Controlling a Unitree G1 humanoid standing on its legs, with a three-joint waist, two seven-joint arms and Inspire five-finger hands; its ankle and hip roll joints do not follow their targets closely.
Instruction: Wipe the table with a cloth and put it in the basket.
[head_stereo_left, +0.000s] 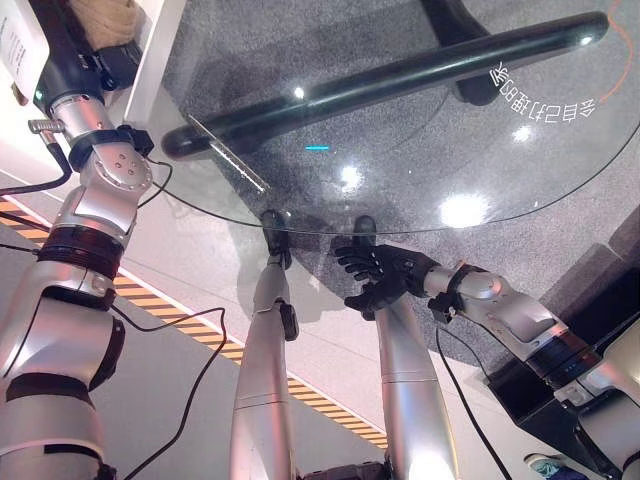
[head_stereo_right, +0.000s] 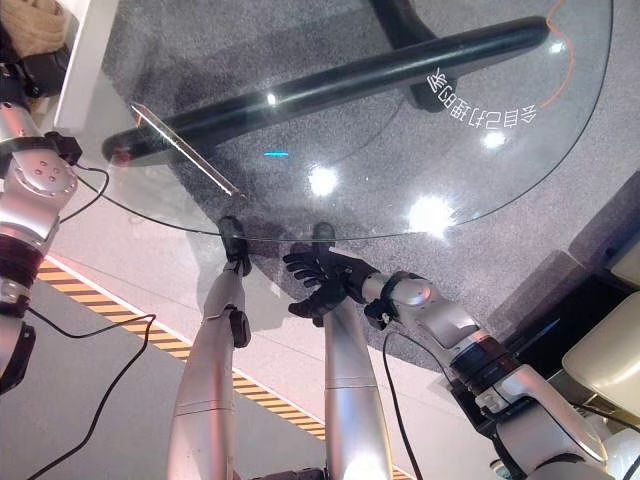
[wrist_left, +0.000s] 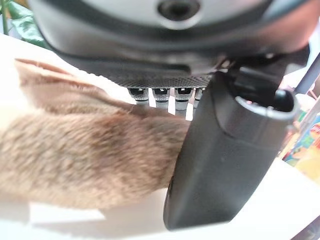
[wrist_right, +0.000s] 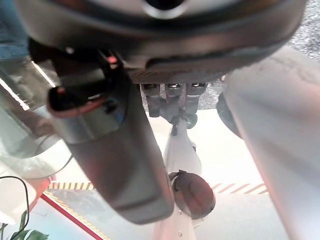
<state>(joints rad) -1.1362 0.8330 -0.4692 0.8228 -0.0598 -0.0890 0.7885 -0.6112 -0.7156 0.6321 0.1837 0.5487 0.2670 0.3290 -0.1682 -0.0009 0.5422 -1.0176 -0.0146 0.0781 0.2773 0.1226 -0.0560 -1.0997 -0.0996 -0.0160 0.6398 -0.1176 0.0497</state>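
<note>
A beige fluffy cloth (head_stereo_left: 112, 18) lies on a white table (head_stereo_left: 155, 60) at the far upper left. My left hand (head_stereo_left: 85, 50) reaches up to it and lies against the cloth (wrist_left: 85, 150), which covers part of the hand (wrist_left: 225, 160). My right hand (head_stereo_left: 385, 275) hangs just below the near rim of a round glass table (head_stereo_left: 400, 190). It is open, with relaxed fingers and nothing in it.
A black curved base bar (head_stereo_left: 400, 75) shows through the glass top. Yellow-black striped tape (head_stereo_left: 200, 330) runs across the floor below. A black box (head_stereo_left: 540, 400) stands at the lower right.
</note>
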